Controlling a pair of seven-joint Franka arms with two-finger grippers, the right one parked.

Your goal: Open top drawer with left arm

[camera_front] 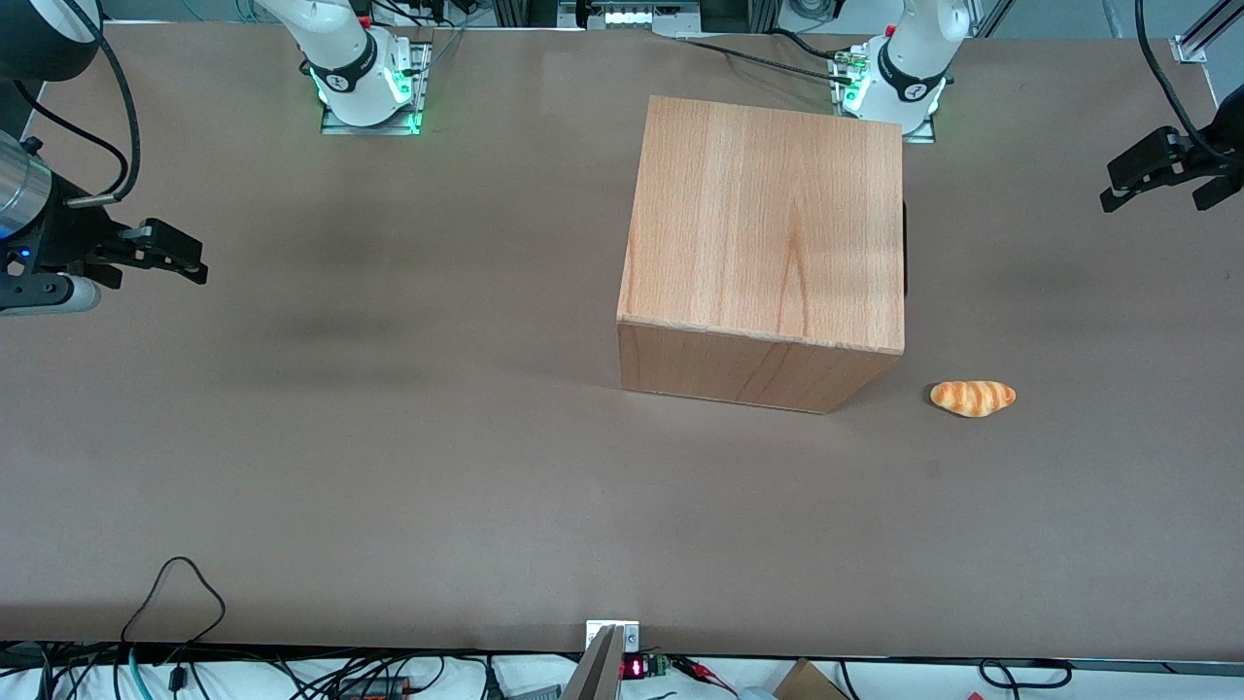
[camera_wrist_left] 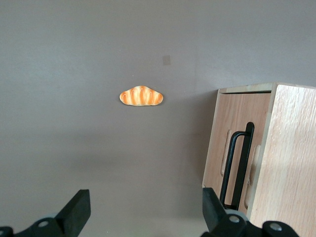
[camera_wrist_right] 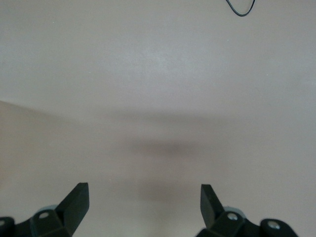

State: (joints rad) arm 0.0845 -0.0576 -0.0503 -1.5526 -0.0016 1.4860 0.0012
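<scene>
The wooden cabinet (camera_front: 768, 233) stands on the brown table, its front turned toward the working arm's end. The top drawer's front panel (camera_wrist_left: 232, 128) sits flush and shut, with its long black bar handle (camera_wrist_left: 238, 168) standing off it; only a thin dark sliver of the handle (camera_front: 905, 248) shows in the front view. My left gripper (camera_front: 1157, 194) hangs over the table in front of the cabinet, well apart from the handle. The gripper (camera_wrist_left: 146, 212) is open, with only bare table between its fingers.
A toy croissant (camera_front: 973, 398) lies on the table (camera_front: 389, 437) near the cabinet's front corner, nearer to the front camera than the gripper; the croissant (camera_wrist_left: 141, 96) also shows in the left wrist view. Cables hang along the table's near edge.
</scene>
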